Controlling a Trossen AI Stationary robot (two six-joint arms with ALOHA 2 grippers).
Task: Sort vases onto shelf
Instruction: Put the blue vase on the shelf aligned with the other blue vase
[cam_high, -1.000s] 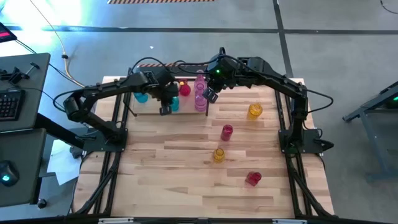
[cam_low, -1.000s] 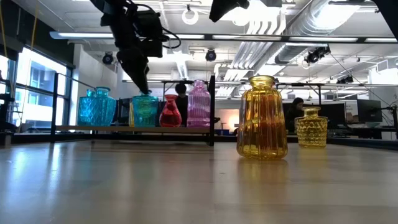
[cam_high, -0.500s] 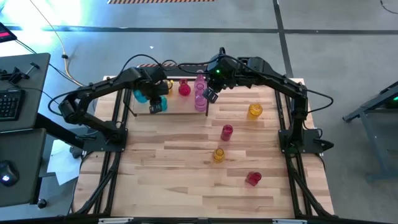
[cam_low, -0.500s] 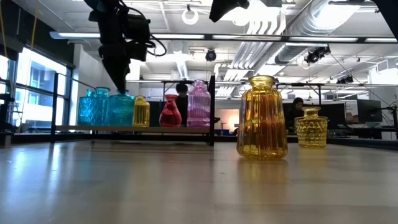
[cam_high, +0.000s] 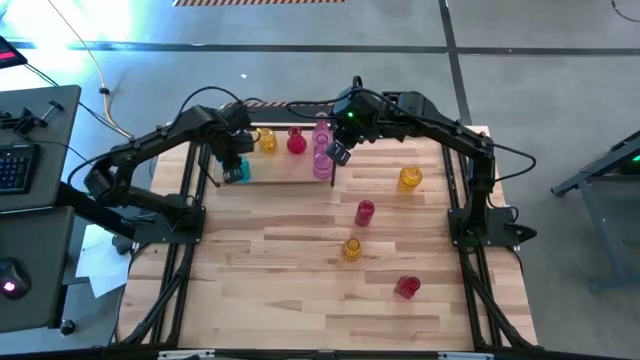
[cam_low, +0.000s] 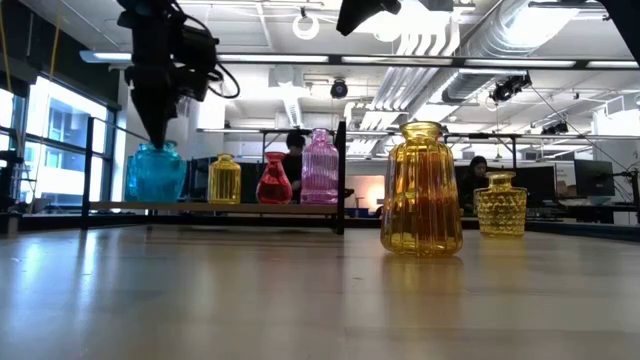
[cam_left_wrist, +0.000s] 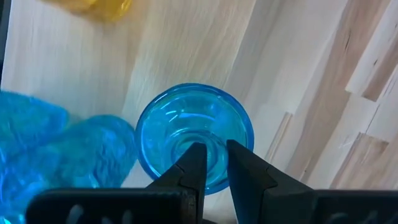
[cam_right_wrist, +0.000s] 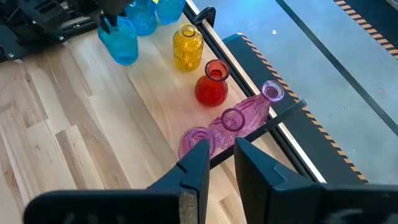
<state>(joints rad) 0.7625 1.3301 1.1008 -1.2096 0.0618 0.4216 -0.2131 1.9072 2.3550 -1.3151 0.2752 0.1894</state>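
While gripping the rim of a cyan vase (cam_left_wrist: 194, 138) narrowly on the shelf (cam_high: 290, 172), left gripper (cam_left_wrist: 210, 163) fingers pinching glass, right gripper (cam_right_wrist: 217, 155) fingers hovering narrowly parted, holding nothing.

We see the left arm (cam_high: 190, 135) covering the shelf's cyan vases (cam_high: 236, 172) from above; their count is indeterminable.
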